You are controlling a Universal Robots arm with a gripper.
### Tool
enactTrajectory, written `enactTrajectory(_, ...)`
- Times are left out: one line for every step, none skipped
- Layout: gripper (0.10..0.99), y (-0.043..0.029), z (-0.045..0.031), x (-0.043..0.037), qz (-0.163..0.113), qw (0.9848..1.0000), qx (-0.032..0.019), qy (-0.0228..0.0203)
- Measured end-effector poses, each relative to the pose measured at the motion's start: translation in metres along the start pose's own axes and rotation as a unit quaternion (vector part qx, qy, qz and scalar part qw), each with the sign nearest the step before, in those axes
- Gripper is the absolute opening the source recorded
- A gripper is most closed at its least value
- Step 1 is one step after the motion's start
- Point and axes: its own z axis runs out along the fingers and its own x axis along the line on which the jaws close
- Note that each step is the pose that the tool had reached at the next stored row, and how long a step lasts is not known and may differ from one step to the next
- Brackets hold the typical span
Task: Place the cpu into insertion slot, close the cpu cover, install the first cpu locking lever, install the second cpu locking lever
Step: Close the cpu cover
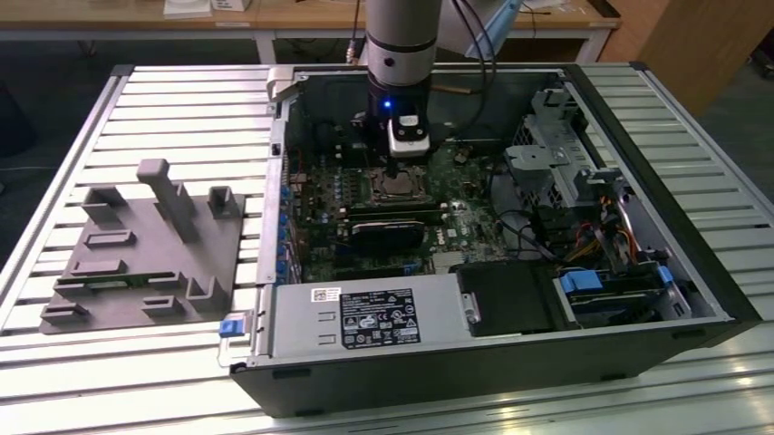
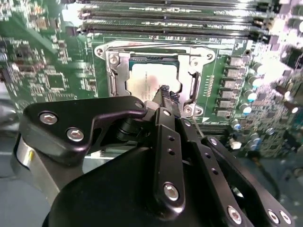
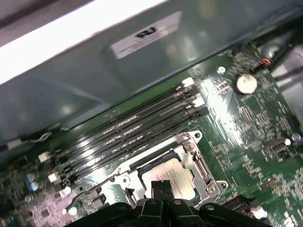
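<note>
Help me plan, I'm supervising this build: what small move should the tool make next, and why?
Probably raise the tool straight up a little. Its shut tips are right over the cpu, which lies flat with the cpu cover down around it, so sliding sideways from here might snag that frame.

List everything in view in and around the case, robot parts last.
computer case: one, black, open on the slatted table
fixture: one, grey, on the table, exterior view's left
circuit board: one, green, inside the case
memory slots: several, black, beside the cpu
cpu: one, silver-grey, middle of the board
cpu cover: one, silver, framing the cpu
coin cell: one, silver, on the board
arm: one, grey, above the board
gripper: one, black, shut, tips over the cpu
</note>
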Motion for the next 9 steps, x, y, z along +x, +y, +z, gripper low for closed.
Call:
enactTrajectory(0.106, 0.0000, 0.0000, 0.0000, -0.010, 1.0000, 0.0000, 0.0005)
enactTrajectory(0.106, 0.0000, 0.0000, 0.0000, -0.019, 0.9998, -0.0001, 0.0009)
enactTrajectory(0.106, 0.0000, 0.0000, 0.0000, -0.028, 0.9996, -0.0001, 0.0013)
enactTrajectory(0.106, 0.0000, 0.0000, 0.0000, -0.036, 0.9993, -0.0001, 0.0017)
enactTrajectory(0.106, 0.0000, 0.0000, 0.0000, -0.046, 0.9990, -0.0001, 0.0022)
enactTrajectory(0.106, 0.0000, 0.0001, 0.0000, -0.054, 0.9985, -0.0002, 0.0026)
enactTrajectory(0.106, 0.0000, 0.0001, 0.0000, -0.063, 0.9980, -0.0002, 0.0030)
enactTrajectory(0.106, 0.0000, 0.0001, 0.0000, -0.072, 0.9974, -0.0002, 0.0034)
enactTrajectory(0.106, 0.0000, 0.0001, 0.0000, -0.082, 0.9966, -0.0003, 0.0039)
